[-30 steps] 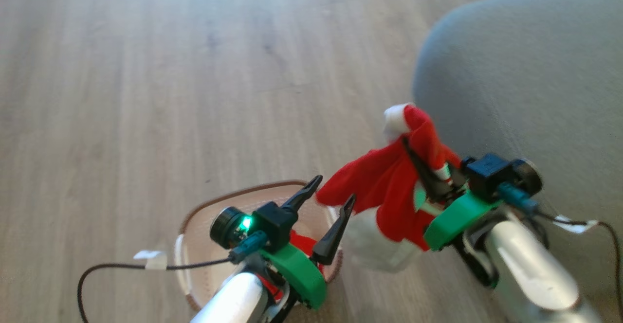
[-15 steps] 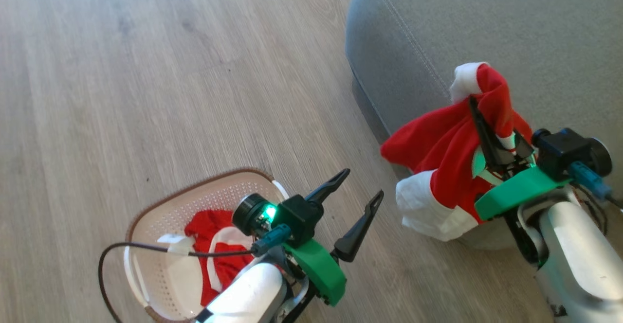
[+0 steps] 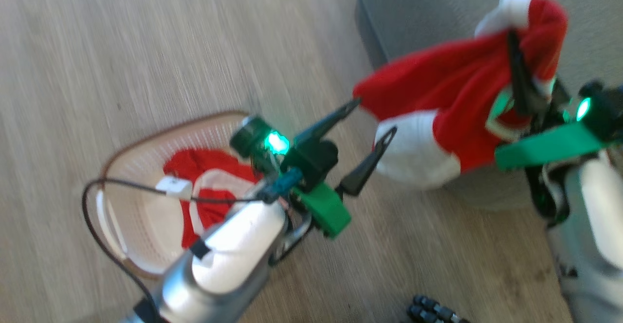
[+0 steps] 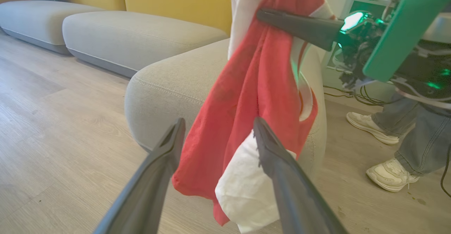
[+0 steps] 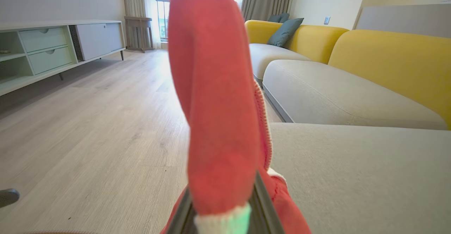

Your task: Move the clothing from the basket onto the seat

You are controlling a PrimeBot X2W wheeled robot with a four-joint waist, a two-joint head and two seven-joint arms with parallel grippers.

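A red garment with white trim (image 3: 452, 89) hangs from my right gripper (image 3: 511, 36), which is shut on its bunched top at the rounded edge of the grey seat (image 3: 413, 7). In the right wrist view the clothing (image 5: 215, 103) rises between the shut fingers, with the seat (image 5: 352, 170) just to the right. My left gripper (image 3: 374, 116) is open, its tips close to the garment's hanging white end (image 4: 243, 191) without gripping it. More red and white clothing (image 3: 204, 177) lies in the cream basket (image 3: 109, 167) on the floor at the lower left.
Wooden floor surrounds the basket. More grey cushions (image 4: 134, 33) with yellow backs (image 5: 387, 57) extend behind the seat. A low pale cabinet (image 5: 53, 47) stands on the far side. A person's feet in white shoes (image 4: 387, 174) are beside the seat. A dark ribbed part (image 3: 433, 311) shows at the bottom.
The head camera has swung, shifting the whole picture. My right gripper has shifted the garment sideways at the seat's edge. The left gripper stayed open.
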